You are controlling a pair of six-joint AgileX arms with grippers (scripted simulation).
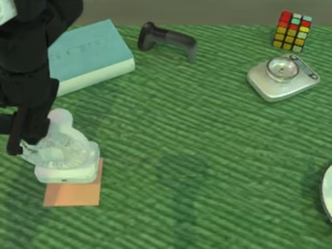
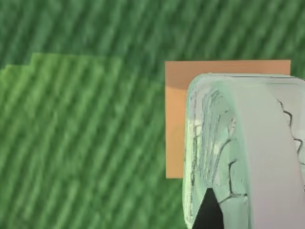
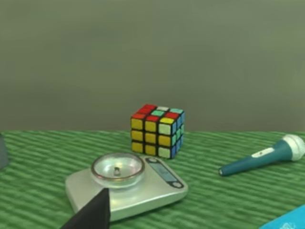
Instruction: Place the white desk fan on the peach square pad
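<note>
Left pincer [image 1: 23, 142]: closed on the fan [image 1: 65, 155] at its grille edge, at the desk's left side.
Fan: we judge it still held just above the pad [image 1: 72, 193], though overhanging the pad's far edge.
Risk: opening while the base is off-centre could leave it partly on the desk [image 1: 207, 166]; a finger dragging the grille could tip it.
Right pincer [image 3: 90, 214]: parked near the scale [image 3: 126, 183]; we cannot tell its opening.
</note>
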